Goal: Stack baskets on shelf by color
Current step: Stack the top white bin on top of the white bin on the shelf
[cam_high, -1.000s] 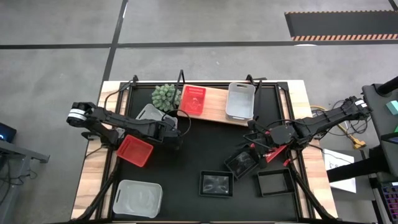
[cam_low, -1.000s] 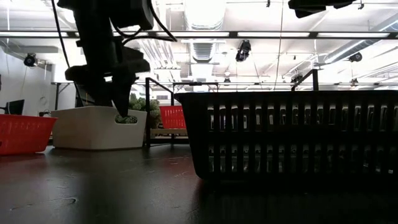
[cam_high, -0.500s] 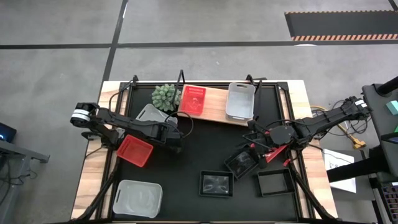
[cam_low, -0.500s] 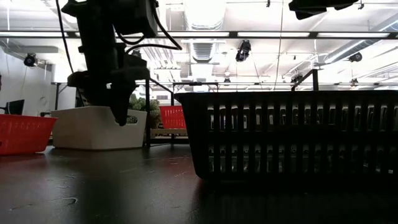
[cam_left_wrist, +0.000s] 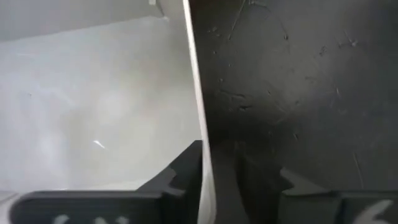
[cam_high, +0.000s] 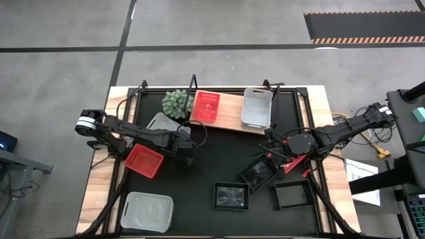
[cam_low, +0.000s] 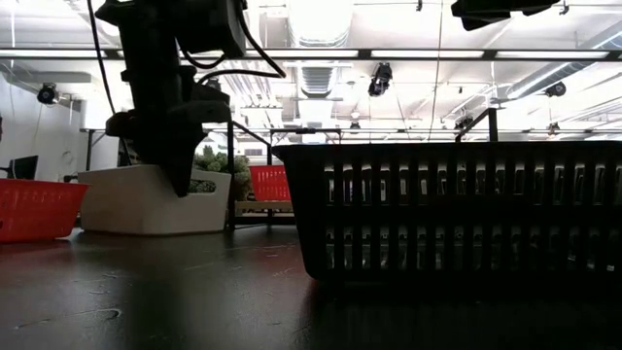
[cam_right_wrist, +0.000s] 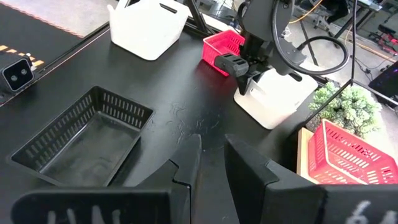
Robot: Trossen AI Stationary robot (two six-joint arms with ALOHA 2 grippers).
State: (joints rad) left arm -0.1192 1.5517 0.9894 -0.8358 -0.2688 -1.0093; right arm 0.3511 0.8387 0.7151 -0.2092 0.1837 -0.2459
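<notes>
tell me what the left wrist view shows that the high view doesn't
Only the left wrist view shows the left gripper straddling the white basket wall, one finger inside, the other outside over the mat.

Only the high view shows the shelf with a red basket and a white one, the plant, three black baskets, and the right gripper near one.

Both show the left gripper at that white basket's edge.

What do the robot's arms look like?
Two thin dark arms made of jointed black segments. The left arm has a silver-white ring near its outer end and looping black cables. The right arm has a red basket under it. Each gripper has two dark fingers.
</notes>
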